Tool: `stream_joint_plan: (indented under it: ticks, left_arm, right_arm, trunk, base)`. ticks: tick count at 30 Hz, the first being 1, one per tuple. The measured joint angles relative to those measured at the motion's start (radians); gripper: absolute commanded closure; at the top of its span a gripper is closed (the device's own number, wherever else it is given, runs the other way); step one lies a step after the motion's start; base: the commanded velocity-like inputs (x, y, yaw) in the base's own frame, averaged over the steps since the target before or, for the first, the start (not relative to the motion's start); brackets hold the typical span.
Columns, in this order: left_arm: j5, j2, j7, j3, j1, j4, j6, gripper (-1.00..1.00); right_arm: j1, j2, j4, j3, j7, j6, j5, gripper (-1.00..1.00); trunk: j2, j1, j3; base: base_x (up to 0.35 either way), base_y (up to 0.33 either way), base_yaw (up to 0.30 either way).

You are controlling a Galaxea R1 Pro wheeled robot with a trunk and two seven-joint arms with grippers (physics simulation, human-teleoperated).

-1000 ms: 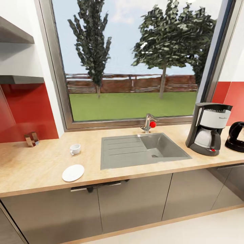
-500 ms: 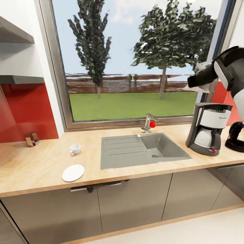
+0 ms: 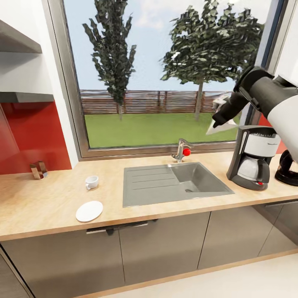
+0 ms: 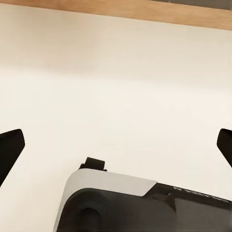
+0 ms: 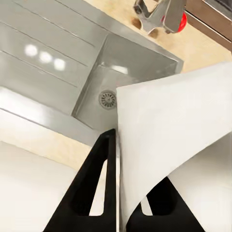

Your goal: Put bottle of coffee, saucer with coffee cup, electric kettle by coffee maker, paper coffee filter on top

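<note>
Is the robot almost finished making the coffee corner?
Not yet. The black-and-white coffee maker and dark glass kettle already stand together on the wooden countertop. The right claw holds the white paper filter over the grey sink. The round white saucer and tiny white cup sit apart, far from the coffee maker.

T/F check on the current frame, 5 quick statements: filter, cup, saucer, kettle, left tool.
1. The right tool holds the paper coffee filter. True.
2. The filter already sits on the coffee maker. False: it hangs in the air up and to the left of the machine's top.
3. The coffee cup stands on the saucer. False: both rest on the kitchen countertop, apart.
4. The electric kettle stands right of the coffee maker. True.
5. The left tool grips a jar. False: its fingers are spread with nothing between them.
</note>
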Motion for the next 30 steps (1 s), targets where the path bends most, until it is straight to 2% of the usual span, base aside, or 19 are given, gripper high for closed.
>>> stream_joint_plan:
  ticks: [4, 6, 7, 9, 13, 22, 30]
  left_arm:
    - [0.0, 0.0, 0.0, 0.002, 0.0, 0.001, 0.0, -1.0]
    - [0.0, -0.004, 0.0, 0.003, 0.0, 0.001, 0.0, -1.0]
    - [0.0, -0.009, 0.0, 0.004, 0.0, 0.001, 0.0, -1.0]
    - [0.0, -0.02, 0.001, 0.008, 0.0, 0.001, 0.0, -1.0]
    - [0.0, -0.027, 0.002, 0.012, 0.0, 0.002, 0.0, -1.0]
    - [0.001, -0.029, 0.003, 0.013, 0.0, 0.002, 0.0, -1.0]
    - [0.0, -0.031, 0.003, 0.011, 0.0, 0.002, 0.0, -1.0]
  right_arm:
    - [0.0, -0.009, 0.002, 0.012, 0.136, -0.044, 0.142, 1.0]
    - [0.0, -0.013, 0.002, 0.015, 0.18, -0.055, 0.211, 1.0]
    - [-0.001, -0.018, 0.001, 0.016, 0.21, -0.062, 0.265, 1.0]
    - [-0.001, -0.029, 0.001, 0.017, 0.242, -0.07, 0.325, 1.0]
    - [-0.001, -0.045, 0.001, 0.016, 0.259, -0.074, 0.358, 1.0]
    - [-0.001, -0.059, 0.0, 0.015, 0.264, -0.075, 0.367, 1.0]
    - [-0.001, -0.064, -0.019, 0.013, 0.265, -0.074, 0.368, 1.0]
  trunk:
    - [0.0, 0.0, 0.0]
    - [0.0, 0.0, 0.0]
    - [0.0, 0.0, 0.0]
    - [0.0, 0.0, 0.0]
    - [0.0, 0.0, 0.0]
    - [0.0, 0.0, 0.0]
    - [0.0, 0.0, 0.0]
  base:
    - [0.0, 0.0, 0.0]
    - [0.0, 0.0, 0.0]
    - [0.0, 0.0, 0.0]
    - [0.0, 0.0, 0.0]
    - [0.0, 0.0, 0.0]
    - [0.0, 0.0, 0.0]
    - [0.183, -0.185, 0.0]
